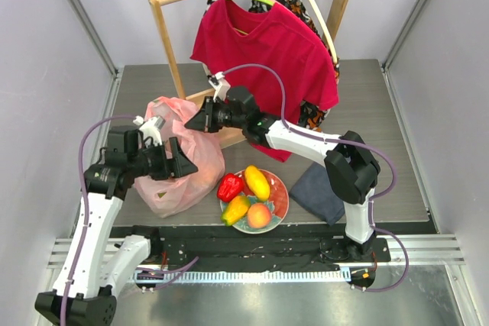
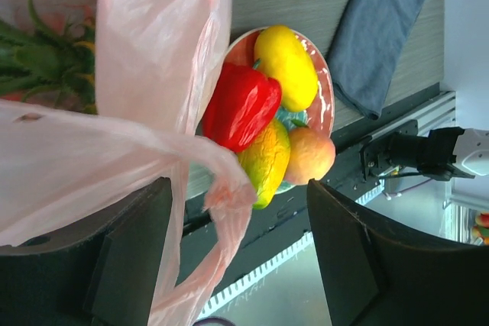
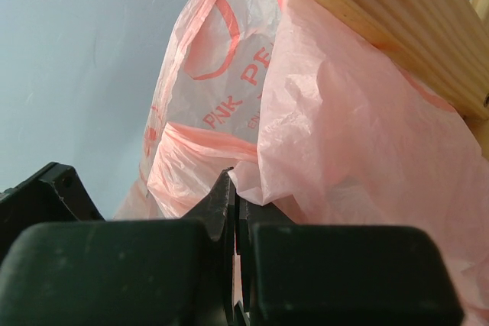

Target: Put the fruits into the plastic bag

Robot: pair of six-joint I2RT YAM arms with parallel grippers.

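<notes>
Plastic bag (image 1: 202,164) in outstretched R fingers (image 3: 344,272)

The bag (image 3: 229,89) bears pink print: a word reading roughly "PINK" and larger letters "PE", cut off by a fold. Nothing else is legible.

The bag (image 1: 179,159) is lying on the table (image 1: 382,112) at the left, with a pineapple (image 2: 46,59) sitting inside it. Just right of it, the plate (image 1: 281,198) is carrying a pepper (image 1: 230,186) at its left, a mango (image 1: 257,182) behind, a peach (image 1: 259,215) in front and another fruit (image 1: 235,209) at front left. A cloth (image 1: 317,192) is lying right of the plate. Behind them, a shirt (image 1: 267,51) is hanging on a rack (image 1: 164,36).
</notes>
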